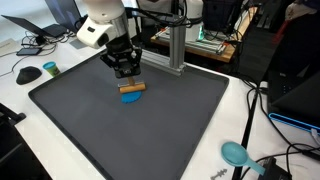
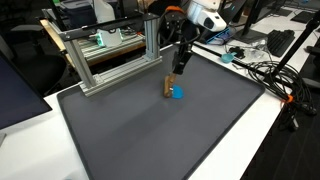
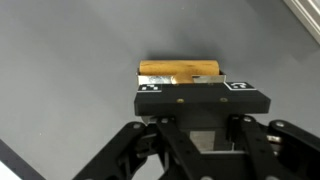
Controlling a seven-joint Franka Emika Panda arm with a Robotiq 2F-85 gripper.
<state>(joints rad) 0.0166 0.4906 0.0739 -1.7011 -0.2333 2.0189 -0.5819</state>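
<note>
Gripping stage, seen in three views. The gripper (image 1: 125,72) stands upright over the mat (image 1: 180,130), its jaws drawn together on a wooden roller (image 1: 133,87). In the wrist view the roller (image 3: 180,70) lies crosswise at the tips of the gripper (image 3: 195,88), so the pinch appears to be made.

In both exterior views the roller (image 2: 168,85) sits low, touching a blue piece (image 2: 177,95) just beside it. Whether it rests on that piece or only against it cannot be told.

Progress, as a judgement: the approach and the closing look complete. The roller is not yet raised clear of the mat or of the blue piece (image 1: 131,97), so any lift or shift is yet to come.

Surface: a dark grey mat (image 2: 150,140), flat and plain, laid on a white table (image 1: 15,110).

Room: a lab bench setting. An aluminium frame (image 2: 110,50) stands at the far edge of the mat. Cables (image 2: 270,75) trail over the table, a teal object (image 1: 234,152) lies off one corner of the mat, and a mouse (image 1: 28,73) lies off another.
</note>
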